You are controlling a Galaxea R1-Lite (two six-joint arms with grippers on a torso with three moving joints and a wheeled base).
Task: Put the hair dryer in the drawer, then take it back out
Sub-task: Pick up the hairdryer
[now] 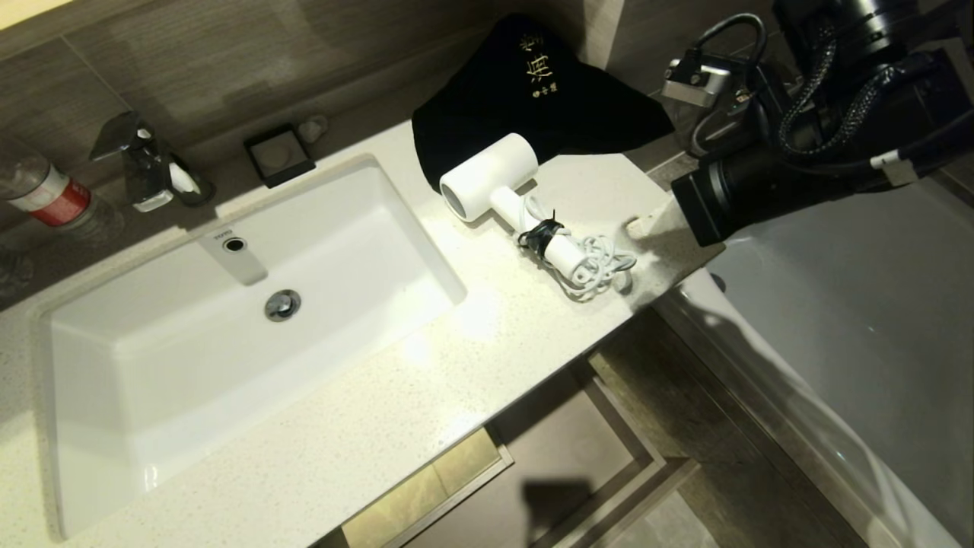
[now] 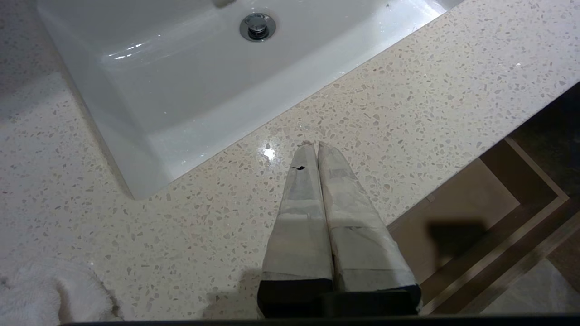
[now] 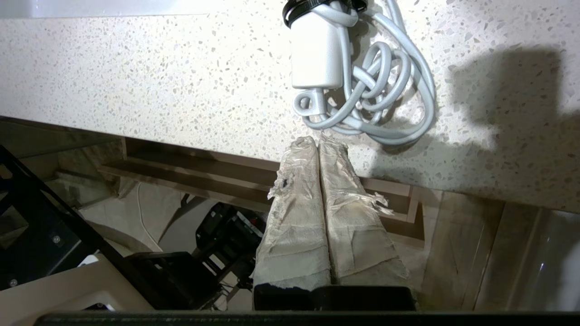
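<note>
The right tool (image 3: 319,141) has its two tape-wrapped fingers (image 3: 299,190) pressed together and holds nothing; its tips hang just short of the hair dryer's cord loops without touching them, over the desk's (image 3: 136,77) front edge. In the head view this tool (image 1: 643,225) shows only as a pale tip at the desk's right end, with the black arm behind it. The hair dryer (image 1: 506,190) lies on the desk just ahead of the right tool, handle end and coiled white cord (image 3: 376,90) nearest the fingertips, the barrel farther off with its round end turned toward the sink (image 1: 251,320). A black strap binds the cord at the handle. Beyond the barrel lies a black cloth bag (image 1: 533,91) bearing gold characters too small to read. The drawer (image 1: 578,457) stands open below the desk edge, beneath the right tool. The left tool (image 2: 312,145) is likewise closed and empty, over the desk beside the sink's near corner. The sink's overflow plate carries the word TOTO. A bottle with a red label (image 1: 53,199) stands far off by the faucet (image 1: 137,164).
</note>
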